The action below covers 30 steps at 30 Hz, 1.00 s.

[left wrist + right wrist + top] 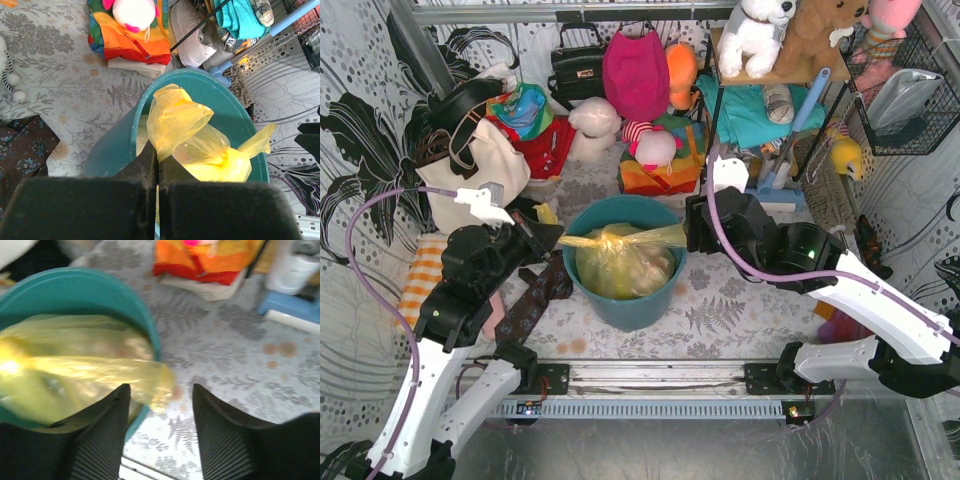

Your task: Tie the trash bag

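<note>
Yellow-green trash bag point(620, 268) centre frame seemingly knotted once; we are pinching its tail with left gripper point(158, 156), right gripper point(161, 392) gaping, gripping nothing; tightening probably remaining.

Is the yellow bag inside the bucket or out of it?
Inside. The thin yellow-green plastic trash bag sits down in the round teal bin; only its two ends stretch over the rim.

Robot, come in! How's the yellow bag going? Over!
Left end effector shut on trash bag flap. Right end effector open at other flap. Bag in teal bin; nothing blocking.
</note>
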### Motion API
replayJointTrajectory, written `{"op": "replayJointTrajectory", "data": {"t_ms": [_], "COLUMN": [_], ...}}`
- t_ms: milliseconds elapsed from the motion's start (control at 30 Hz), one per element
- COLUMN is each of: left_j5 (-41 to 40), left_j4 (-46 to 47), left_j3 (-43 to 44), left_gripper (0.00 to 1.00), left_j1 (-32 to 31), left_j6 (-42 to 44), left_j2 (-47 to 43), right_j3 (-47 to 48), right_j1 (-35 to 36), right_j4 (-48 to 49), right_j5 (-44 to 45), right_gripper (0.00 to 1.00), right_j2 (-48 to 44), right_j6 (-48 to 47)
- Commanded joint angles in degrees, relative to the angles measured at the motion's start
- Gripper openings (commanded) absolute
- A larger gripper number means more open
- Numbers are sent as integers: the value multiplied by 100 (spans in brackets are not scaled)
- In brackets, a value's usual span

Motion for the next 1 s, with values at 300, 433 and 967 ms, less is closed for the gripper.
{"op": "replayJointTrajectory", "data": {"t_ms": [300, 433, 967], "left_j5": [214, 231, 267], "left_j4": [435, 443, 539], "left_j3": [7, 15, 12], "left_gripper": [0, 0, 0], "left_j1": [27, 23, 27], "left_j6": [-64, -56, -86], "left_j2": [48, 69, 137], "right_j3": [994, 1263, 1631], "right_j1": [-11, -16, -13], "right_j4": [-347, -737, -792], "right_j5": [-1861, -1418, -553], "right_gripper": [85, 85, 58], "right_j2": [1089, 1434, 2042], "right_j6": [-1364, -1604, -1900]}}
